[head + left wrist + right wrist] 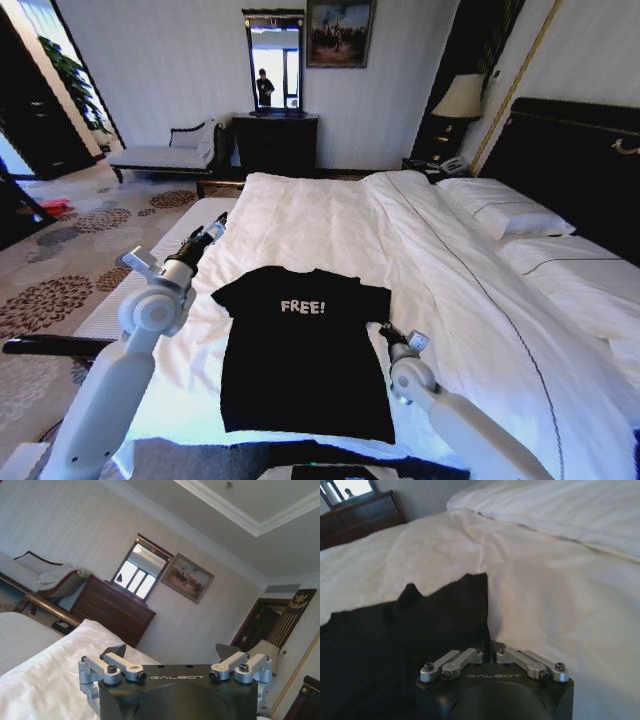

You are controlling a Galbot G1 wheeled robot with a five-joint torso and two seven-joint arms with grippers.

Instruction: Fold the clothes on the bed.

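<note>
A black T-shirt (308, 355) with white "FREE!" lettering lies flat and face up on the white duvet (420, 250) near the foot of the bed (560, 140), collar toward the dresser. The right gripper (384, 331) sits low at the shirt's right side, just below the right sleeve, touching or almost touching the edge of the cloth; in the right wrist view its fingers (488, 645) are drawn together over the boundary between black fabric (395, 645) and duvet (560, 595), though whether cloth is pinched between them cannot be told. The left gripper (214, 229) is raised above the bed's left edge, apart from the shirt's left sleeve, its fingers (117, 650) spread wide and holding nothing.
</note>
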